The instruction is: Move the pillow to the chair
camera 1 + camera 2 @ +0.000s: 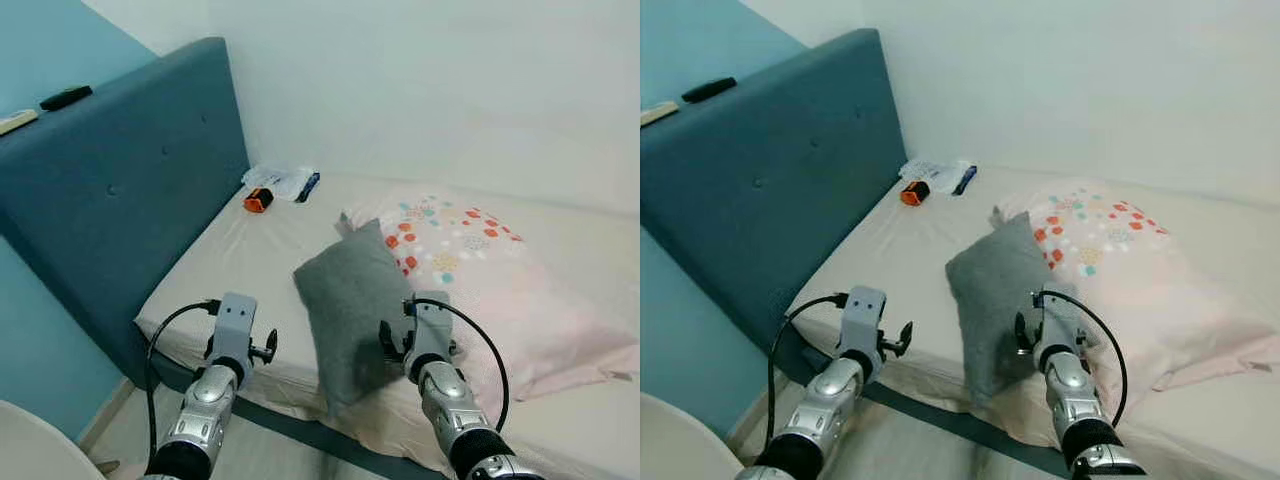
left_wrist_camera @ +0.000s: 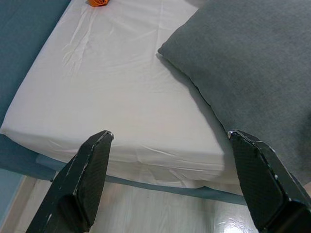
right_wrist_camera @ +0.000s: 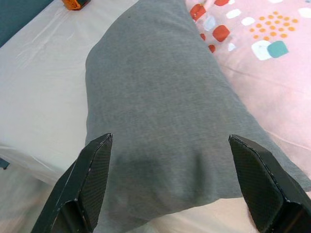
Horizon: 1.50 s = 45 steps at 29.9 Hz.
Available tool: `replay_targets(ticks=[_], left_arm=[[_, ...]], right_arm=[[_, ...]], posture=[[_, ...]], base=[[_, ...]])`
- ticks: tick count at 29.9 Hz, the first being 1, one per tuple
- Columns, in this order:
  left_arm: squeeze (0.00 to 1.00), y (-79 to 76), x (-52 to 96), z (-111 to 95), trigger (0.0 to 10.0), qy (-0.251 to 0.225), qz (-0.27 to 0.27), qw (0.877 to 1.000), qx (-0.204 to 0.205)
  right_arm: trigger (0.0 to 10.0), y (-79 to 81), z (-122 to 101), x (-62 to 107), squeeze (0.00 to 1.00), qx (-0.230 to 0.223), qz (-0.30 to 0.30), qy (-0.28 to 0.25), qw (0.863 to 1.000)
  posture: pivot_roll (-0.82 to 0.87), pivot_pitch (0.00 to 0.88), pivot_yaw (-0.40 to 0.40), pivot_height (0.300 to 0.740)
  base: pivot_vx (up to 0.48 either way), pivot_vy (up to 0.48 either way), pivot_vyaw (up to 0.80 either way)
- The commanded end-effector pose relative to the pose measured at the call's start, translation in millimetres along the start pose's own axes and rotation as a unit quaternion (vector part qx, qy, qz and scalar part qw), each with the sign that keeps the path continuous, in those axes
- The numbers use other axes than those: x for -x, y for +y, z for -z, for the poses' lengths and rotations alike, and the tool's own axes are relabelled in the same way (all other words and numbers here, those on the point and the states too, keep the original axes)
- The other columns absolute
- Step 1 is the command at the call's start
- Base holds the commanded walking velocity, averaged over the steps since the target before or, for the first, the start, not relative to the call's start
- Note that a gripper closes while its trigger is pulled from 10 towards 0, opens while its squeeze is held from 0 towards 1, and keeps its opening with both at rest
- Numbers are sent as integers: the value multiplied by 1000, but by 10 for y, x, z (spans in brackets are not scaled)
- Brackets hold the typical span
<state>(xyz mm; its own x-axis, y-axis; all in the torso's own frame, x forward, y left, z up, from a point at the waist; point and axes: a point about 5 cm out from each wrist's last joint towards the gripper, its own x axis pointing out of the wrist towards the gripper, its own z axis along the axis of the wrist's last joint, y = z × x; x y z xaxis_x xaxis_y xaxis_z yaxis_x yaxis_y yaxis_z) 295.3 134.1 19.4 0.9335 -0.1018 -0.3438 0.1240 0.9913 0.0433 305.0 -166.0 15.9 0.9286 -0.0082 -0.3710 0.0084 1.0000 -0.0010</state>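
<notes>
Your right gripper point(image 3: 170, 182), fingers spread wide, straddles the soft grey fabric pillow point(image 1: 352, 310), which leans against the pink patterned pillow point(image 1: 480, 270) at the mattress edge (a ready grasp, seemingly). At nine o'clock, your left gripper point(image 2: 170, 182) hangs equally spread over the white bedsheet point(image 2: 121, 97).

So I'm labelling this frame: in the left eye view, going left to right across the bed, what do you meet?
Blue headboard → orange object → grey pillow → pink patterned pillow.
</notes>
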Motion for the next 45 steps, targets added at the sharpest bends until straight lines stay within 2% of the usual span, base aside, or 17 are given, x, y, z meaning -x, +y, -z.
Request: replay_targets(ticks=[1, 4, 9, 10, 12, 19, 25, 31, 38, 45], left_arm=[[0, 41, 2, -22, 10000, -7, -6, 1000, 2], [0, 30, 1, -28, 10000, -8, 2, 1000, -6], [0, 60, 3, 53, 10000, 20, -19, 999, -16], [0, 65, 8, 62, 10000, 20, -23, 1000, 5], [0, 70, 10, 66, 10000, 21, -27, 999, 13], [0, 65, 7, -39, 10000, -16, -26, 999, 23], [0, 56, -2, -64, 10000, -19, -27, 999, 38], [0, 81, -6, -80, 10000, -22, -24, 998, 46], [0, 107, 24, -51, 10000, -23, -16, 998, 54], [0, 99, 39, -48, 10000, -28, -13, 998, 56]], right_arm=[[10000, 21, 10, 2, 0, 11, -1, 3, 1000], [10000, 20, 22, 6, 0, 7, 1, 5, 1000], [10000, 54, 22, 8, 0, 8, -3, 3, 1000], [10000, 55, 22, 8, 0, 11, -3, 3, 1000], [10000, 55, 22, 8, 0, 13, -3, 3, 1000], [10000, 35, 49, 24, 0, 28, -2, 5, 1000], [10000, 36, 25, 22, 0, 38, -5, -5, 999], [10000, 73, 12, 25, 0, 78, -24, -11, 997], [10000, 45, -1, 35, 0, 81, -19, -22, 996], [10000, 42, -10, 32, 0, 84, -20, -24, 996]], posture=[[-84, 0, 18, 720], [-84, 0, 18, 720], [-89, 2, 19, 720], [-89, 4, 19, 720], [-89, 4, 19, 720], [-88, 10, 18, 720], [-88, 9, 19, 720], [-89, 10, 19, 720], [-89, 10, 20, 720], [-92, 10, 20, 720]], base=[[0, 0, 0], [0, -160, 0], [0, -480, 0], [0, 0, 0], [0, 0, 0], [0, 0, 0], [0, 0, 0], [0, 0, 0], [0, 0, 0], [326, 0, 0]])
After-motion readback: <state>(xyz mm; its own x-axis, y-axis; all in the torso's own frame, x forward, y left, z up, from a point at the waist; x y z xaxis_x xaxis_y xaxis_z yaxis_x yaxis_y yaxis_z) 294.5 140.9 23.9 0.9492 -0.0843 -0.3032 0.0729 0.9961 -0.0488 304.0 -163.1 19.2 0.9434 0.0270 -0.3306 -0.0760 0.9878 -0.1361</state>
